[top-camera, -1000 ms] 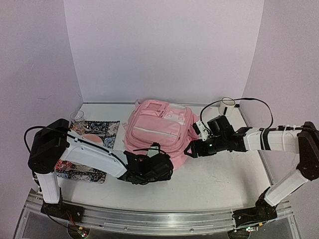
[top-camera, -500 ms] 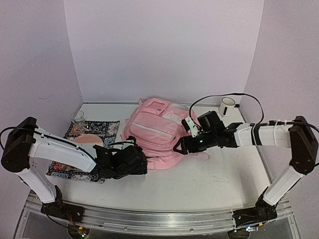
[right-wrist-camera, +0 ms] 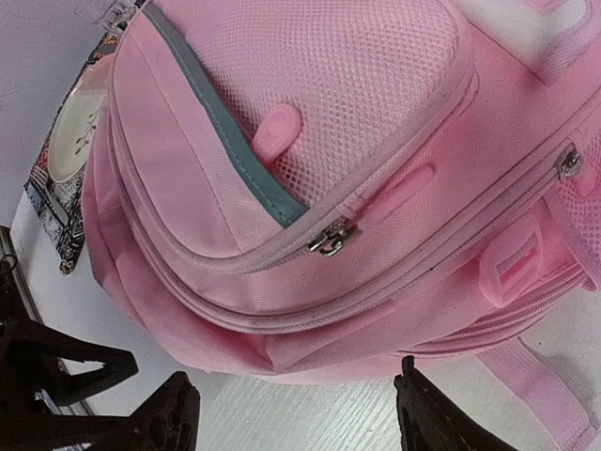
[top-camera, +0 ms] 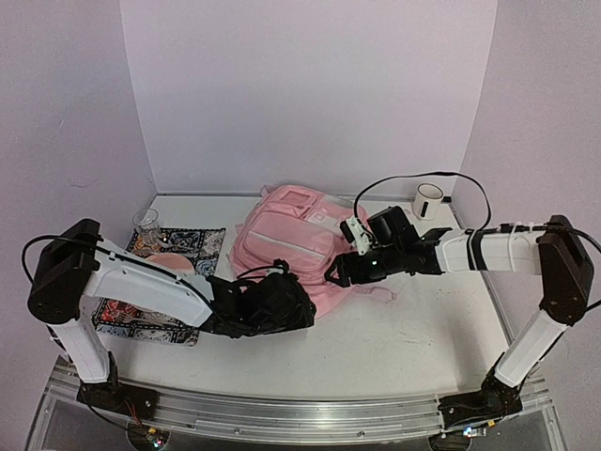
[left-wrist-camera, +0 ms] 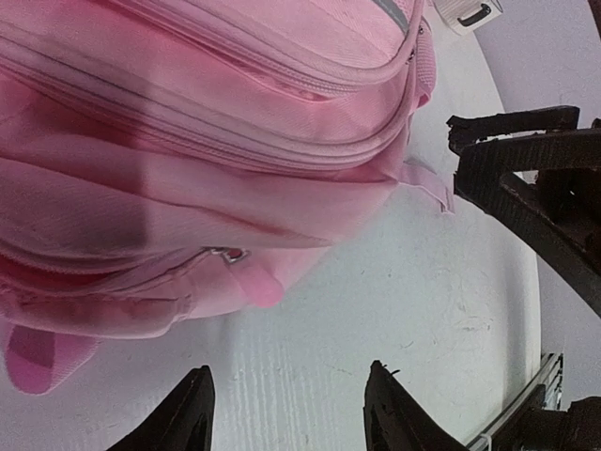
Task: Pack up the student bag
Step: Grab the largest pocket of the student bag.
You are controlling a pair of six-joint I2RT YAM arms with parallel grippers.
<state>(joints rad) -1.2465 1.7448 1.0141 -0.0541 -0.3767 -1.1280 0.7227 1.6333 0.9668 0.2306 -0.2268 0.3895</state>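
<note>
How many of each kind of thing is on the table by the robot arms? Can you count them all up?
Pink backpack: 1
White mug: 1
Clear glass: 1
Plate: 1
Patterned cloth: 1
Total: 5

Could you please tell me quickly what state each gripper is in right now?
Left gripper: open, holding nothing, fingers just short of the student bag.
Right gripper: open, holding nothing, fingers at the student bag's edge.
</note>
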